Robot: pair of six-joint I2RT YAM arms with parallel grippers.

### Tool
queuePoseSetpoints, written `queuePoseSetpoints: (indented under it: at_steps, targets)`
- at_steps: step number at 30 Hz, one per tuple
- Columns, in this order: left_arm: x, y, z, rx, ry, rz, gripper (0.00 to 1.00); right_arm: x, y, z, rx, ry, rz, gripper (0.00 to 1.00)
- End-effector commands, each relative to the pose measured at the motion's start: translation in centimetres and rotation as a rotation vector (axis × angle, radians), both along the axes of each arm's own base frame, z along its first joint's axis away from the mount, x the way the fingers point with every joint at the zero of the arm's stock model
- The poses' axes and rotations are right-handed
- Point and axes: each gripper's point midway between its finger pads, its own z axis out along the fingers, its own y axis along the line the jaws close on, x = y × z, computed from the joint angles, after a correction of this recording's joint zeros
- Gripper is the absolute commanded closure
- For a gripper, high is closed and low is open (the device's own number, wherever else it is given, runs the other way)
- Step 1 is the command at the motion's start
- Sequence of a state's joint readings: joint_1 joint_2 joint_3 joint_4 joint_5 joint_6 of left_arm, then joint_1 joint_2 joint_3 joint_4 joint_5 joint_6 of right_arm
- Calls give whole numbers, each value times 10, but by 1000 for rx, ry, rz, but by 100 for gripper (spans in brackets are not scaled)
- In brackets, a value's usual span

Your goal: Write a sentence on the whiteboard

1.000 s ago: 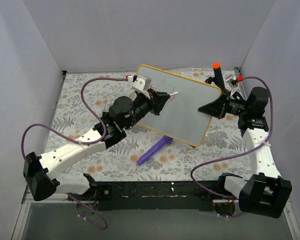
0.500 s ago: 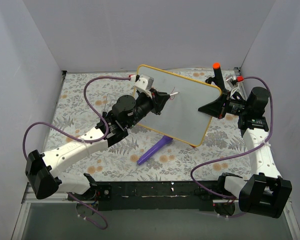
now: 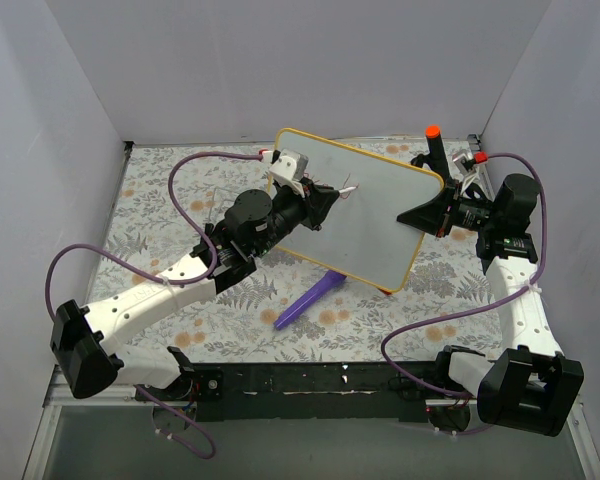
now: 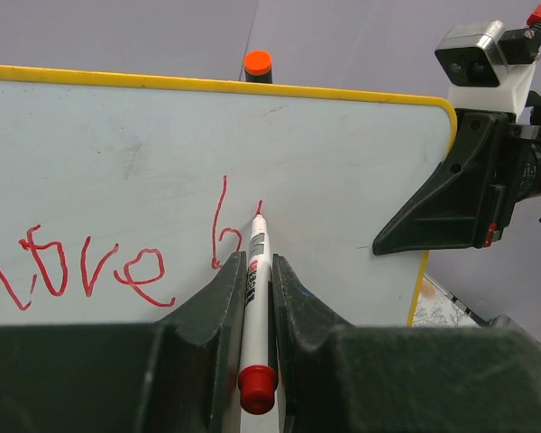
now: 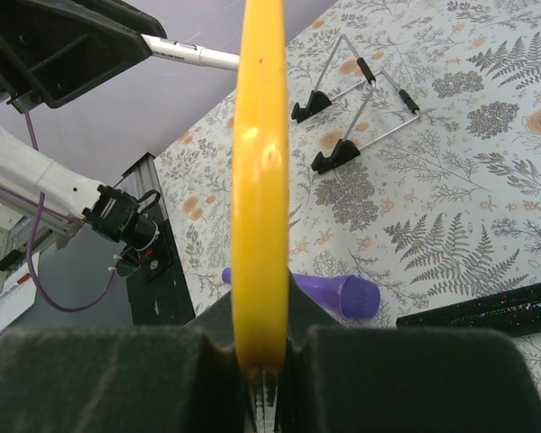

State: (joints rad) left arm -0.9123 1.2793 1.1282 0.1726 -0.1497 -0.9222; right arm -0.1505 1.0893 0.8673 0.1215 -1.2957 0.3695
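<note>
Left wrist view showed the writing step in hand. The left gripper (image 4: 252,263) was closed on a white marker (image 4: 253,289), its tip at the whiteboard (image 4: 361,171). The sentence (image 4: 90,266) read "love", then a "b" and the start of a further stroke.

The right gripper (image 5: 260,356) was clamped on the yellow frame at the board's right short edge. The board stood tilted up over the table (image 3: 160,210), between the two arms. Whether its lower edge rested there could not be told.

The board's long axis ran from the left arm's side toward the right gripper, with the writing face toward the left arm. The marker's long axis pointed tip-first into that face.

The next move probably called for short strokes rightward under steady tip pressure, with the right grip held firm.
</note>
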Motion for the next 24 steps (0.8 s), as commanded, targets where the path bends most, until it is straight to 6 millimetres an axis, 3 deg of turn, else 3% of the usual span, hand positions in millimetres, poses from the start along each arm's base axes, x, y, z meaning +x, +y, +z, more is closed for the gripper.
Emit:
queuePoseSetpoints:
  at_steps: [1, 3, 10, 24]
  targets:
    - [-11, 11, 42, -75, -61, -18, 100, -9, 2, 22, -8, -102, 42, 99]
    - [-14, 14, 47, -82, -65, -21, 100, -9, 2, 22, -8, -101, 42, 99]
    - [-13, 18, 32, -50, -36, -2, 100, -8, 1, 21, -7, -99, 40, 99]
    - [-2, 8, 15, -7, -4, 3, 100, -8, 1, 23, -8, -102, 42, 99]
